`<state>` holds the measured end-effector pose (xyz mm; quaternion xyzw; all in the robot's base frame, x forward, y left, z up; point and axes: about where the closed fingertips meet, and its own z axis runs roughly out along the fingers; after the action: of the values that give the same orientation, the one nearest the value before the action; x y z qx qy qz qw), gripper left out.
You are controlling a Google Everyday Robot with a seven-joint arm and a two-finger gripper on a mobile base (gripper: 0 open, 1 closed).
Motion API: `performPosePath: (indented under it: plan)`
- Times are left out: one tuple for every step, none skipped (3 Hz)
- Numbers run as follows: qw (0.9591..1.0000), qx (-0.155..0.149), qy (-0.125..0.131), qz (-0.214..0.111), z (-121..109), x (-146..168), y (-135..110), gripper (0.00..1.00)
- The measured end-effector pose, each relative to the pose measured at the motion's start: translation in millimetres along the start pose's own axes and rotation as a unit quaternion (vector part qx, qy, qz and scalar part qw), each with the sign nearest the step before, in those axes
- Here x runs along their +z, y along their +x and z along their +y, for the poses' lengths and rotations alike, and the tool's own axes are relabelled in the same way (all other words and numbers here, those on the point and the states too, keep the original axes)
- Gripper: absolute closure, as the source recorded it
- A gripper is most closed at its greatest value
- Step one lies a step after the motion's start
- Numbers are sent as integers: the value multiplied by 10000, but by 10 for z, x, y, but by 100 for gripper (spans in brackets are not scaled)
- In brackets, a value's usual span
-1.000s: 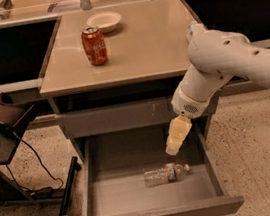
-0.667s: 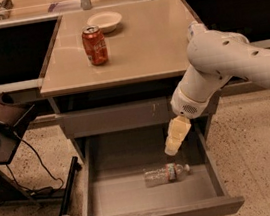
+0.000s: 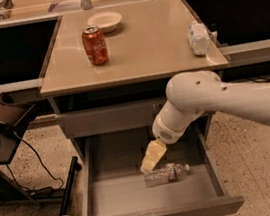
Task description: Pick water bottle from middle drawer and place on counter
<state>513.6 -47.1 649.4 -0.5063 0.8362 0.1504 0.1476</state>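
gripper (image 3: 147, 166) moved down under counter (image 3: 151, 47) front edge | just above water bottle (image 3: 166, 173) in middle drawer (image 3: 138, 196) | grip: cannot tell | grab next

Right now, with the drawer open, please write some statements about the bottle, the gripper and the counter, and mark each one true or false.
1. The water bottle lies on its side in the drawer. True.
2. The gripper holds it above the counter. False: the gripper hangs inside the drawer, just above the water bottle's left end.
3. A red can stands on the counter. True.
4. The bowl is in the drawer. False: it sits on the counter, behind the can.
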Motion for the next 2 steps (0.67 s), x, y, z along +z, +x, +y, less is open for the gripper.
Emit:
performPosePath:
  plan:
    - [9982,53,584,99,-133,401,-83,0]
    - [9949,15,1012,-14,-281,563,-290,0]
